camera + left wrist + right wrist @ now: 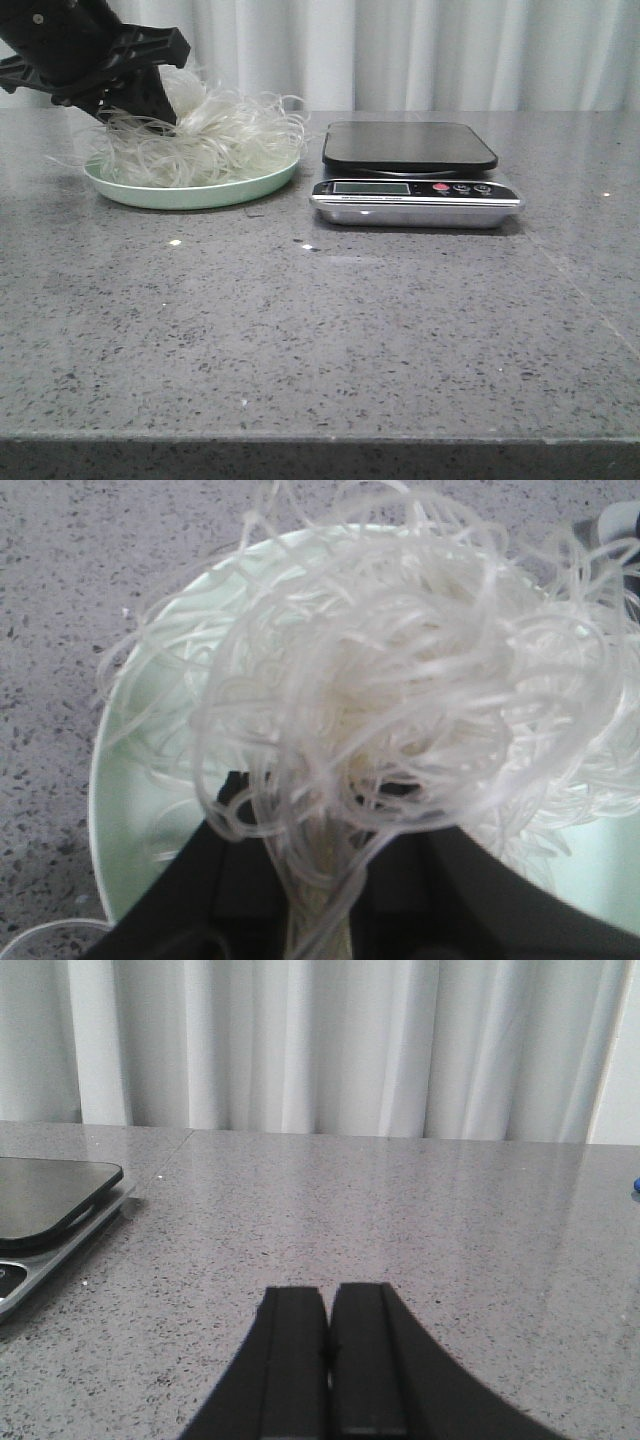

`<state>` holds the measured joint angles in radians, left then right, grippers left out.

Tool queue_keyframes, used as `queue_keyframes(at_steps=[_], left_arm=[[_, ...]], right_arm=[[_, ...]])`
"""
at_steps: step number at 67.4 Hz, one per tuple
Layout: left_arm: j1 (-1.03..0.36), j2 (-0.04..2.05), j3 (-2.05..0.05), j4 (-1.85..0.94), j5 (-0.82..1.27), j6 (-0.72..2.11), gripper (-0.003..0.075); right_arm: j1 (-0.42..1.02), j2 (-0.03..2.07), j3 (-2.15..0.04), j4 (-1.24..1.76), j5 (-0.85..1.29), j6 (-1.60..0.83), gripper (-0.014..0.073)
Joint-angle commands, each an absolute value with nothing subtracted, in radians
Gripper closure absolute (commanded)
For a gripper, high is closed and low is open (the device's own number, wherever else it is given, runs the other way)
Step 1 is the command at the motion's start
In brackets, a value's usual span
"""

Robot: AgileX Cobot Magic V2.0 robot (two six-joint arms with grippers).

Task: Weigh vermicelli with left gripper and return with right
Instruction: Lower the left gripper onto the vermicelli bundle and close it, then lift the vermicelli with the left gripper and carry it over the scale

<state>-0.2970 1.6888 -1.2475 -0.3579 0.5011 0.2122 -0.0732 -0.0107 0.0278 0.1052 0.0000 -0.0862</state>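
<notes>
Speckled grey table (320,330) before you; white curtain (420,50) behind; left hand (125,100) grips vermicelli (215,135); right hand (328,1360) pressed closed

You see the black angular left gripper (140,105) tilted down into the fluffy nest of thin white vermicelli (205,140), which sits on a pale green round plate (250,186). Beside the plate stands a silver digital scale (415,195) with a black platform, on the grey speckled stone table (320,330).
</notes>
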Motion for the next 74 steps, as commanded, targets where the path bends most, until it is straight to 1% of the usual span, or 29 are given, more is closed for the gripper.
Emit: queue_keyframes(at_steps=[1,19,36,45,54,63,74], left_arm=[[-0.303,1.644,-1.277,-0.373,0.467,0.210,0.0574],[-0.303,1.565,-1.330,-0.371,0.463,0.210,0.0574],[-0.315,1.506,-1.512,-0.371,0.474,0.210,0.0574],[-0.358,1.508,-1.612,-0.371,0.467,0.210,0.0574],[-0.433,1.522,-1.685,-0.371,0.421,0.210,0.0574],[-0.498,1.550,-1.700,-0.371,0.362,0.210,0.0574],[-0.565,1.611,-1.706,-0.371,0.359,0.210,0.0574]], right_arm=[[-0.077,-0.026,0.020,0.099,-0.086,-0.093,0.0443],[-0.077,-0.026,0.020,0.099,-0.086,-0.093,0.0443],[-0.077,-0.026,0.020,0.099,-0.085,-0.093,0.0443],[-0.077,-0.026,0.020,0.099,-0.085,-0.093,0.0443],[-0.077,-0.026,0.020,0.099,-0.085,-0.093,0.0443],[-0.077,-0.026,0.020,0.099,-0.085,-0.093,0.0443],[-0.077,-0.026,0.020,0.099,-0.085,-0.093,0.0443]])
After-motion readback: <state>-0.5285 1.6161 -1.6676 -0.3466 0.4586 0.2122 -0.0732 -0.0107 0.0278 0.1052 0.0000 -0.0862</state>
